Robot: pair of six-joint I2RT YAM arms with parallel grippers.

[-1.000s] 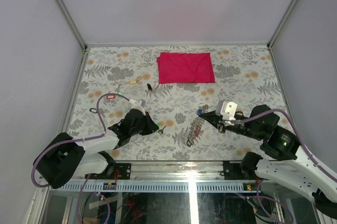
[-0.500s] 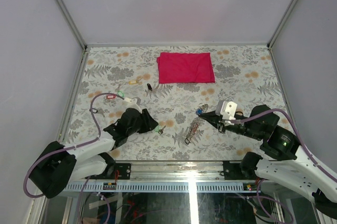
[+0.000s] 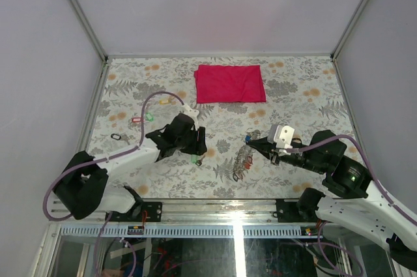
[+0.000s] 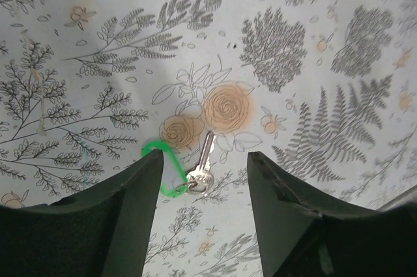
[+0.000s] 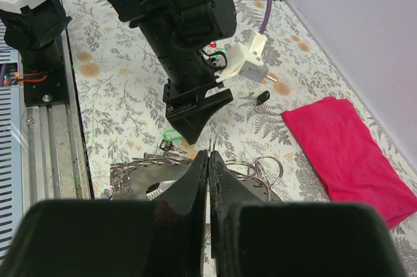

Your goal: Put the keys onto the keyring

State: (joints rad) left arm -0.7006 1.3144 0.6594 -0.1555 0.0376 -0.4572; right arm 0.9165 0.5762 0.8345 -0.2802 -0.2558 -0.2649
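Observation:
My right gripper [image 3: 253, 139] is shut on the edge of the dark grey keyring [image 3: 242, 158], which carries blue and red tagged keys. In the right wrist view its closed fingertips [image 5: 210, 154] pinch the ring's wire, and the keyring [image 5: 140, 167] spreads out below with small rings. My left gripper [image 3: 190, 141] is open and hovers just above a green-tagged key [image 3: 194, 158]. In the left wrist view that key [image 4: 203, 166] lies on the table between the fingertips, its green tag [image 4: 163, 167] against the left finger [image 4: 130, 205]. Red and green tagged keys [image 3: 137, 119], a yellow one [image 3: 166, 101] and a black one [image 3: 185, 107] lie at the far left.
A folded red cloth [image 3: 230, 83] lies at the back centre and also shows in the right wrist view [image 5: 352, 150]. A small dark key [image 3: 115, 137] lies near the left wall. The table has a floral cover [image 3: 300, 94] and grey walls on three sides.
My left arm has swung right and away from the base, bringing its open gripper over the green-tagged key. My right gripper has held still with the keyring.

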